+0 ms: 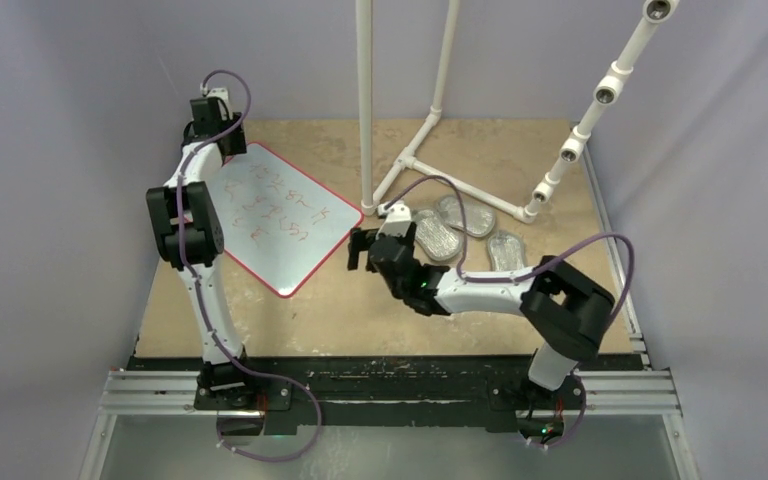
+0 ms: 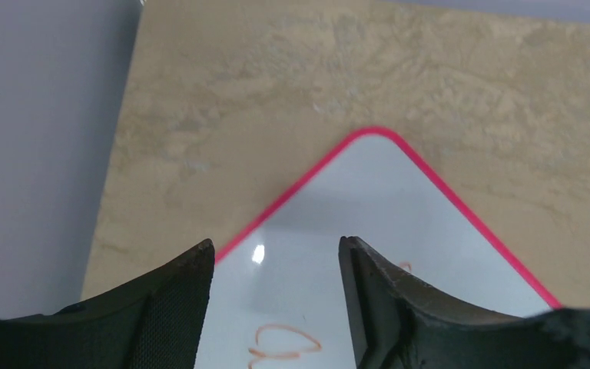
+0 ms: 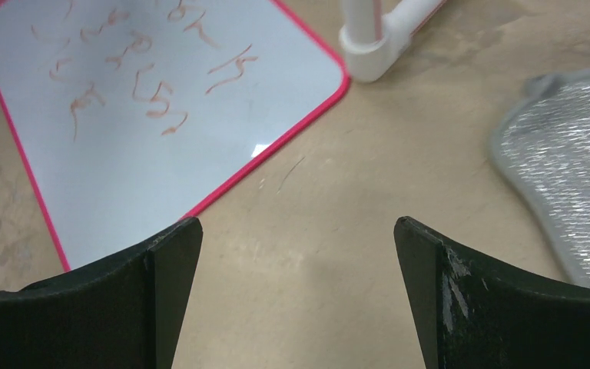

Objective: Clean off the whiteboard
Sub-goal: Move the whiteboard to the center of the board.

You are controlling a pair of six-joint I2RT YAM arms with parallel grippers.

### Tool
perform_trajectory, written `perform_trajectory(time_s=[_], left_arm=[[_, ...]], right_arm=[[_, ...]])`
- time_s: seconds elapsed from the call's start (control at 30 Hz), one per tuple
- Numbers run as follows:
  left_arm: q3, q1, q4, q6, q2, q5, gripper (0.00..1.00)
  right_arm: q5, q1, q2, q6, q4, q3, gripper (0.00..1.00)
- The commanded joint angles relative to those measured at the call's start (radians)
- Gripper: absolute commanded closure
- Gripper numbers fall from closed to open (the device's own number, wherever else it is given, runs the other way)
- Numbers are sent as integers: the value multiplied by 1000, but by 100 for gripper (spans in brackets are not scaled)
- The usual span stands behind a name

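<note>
On the table [image 1: 380, 310], the whiteboard [image 1: 290, 250] lies flat at centre-left, red scribbles intact; light, stiff and slick, it likely wants pinning at its rim. The left gripper [image 2: 276, 246] hangs over its upper corner, jaws apart, empty; the right gripper [image 3: 298, 227], centre, gapes empty.

Glossy whiteboard [image 1: 285, 228] & matt table [image 1: 360, 312]
</note>
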Motion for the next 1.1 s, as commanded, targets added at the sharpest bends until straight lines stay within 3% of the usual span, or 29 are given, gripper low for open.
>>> perform_trajectory(time_s=[0.0,0.2,0.37,0.7,0.83,1.07], left_arm=[[190,9,-61,4,102,-84,44],[344,8,-111,-18,249,-146,61],[376,6,-136,-40,293,-222,74],[402,-20,-175,-31,346,-347,75],[379,-22,-204,-34,354,-324,78],[208,-19,-200,-15,297,-213,81]], right_arm=[[77,71,65,-31,3,95,1],[50,86,82,-37,38,73,1],[35,88,95,-36,56,57,2],[5,89,93,-50,90,32,3],[5,91,71,-50,88,11,3],[23,91,53,-53,73,0,3]])
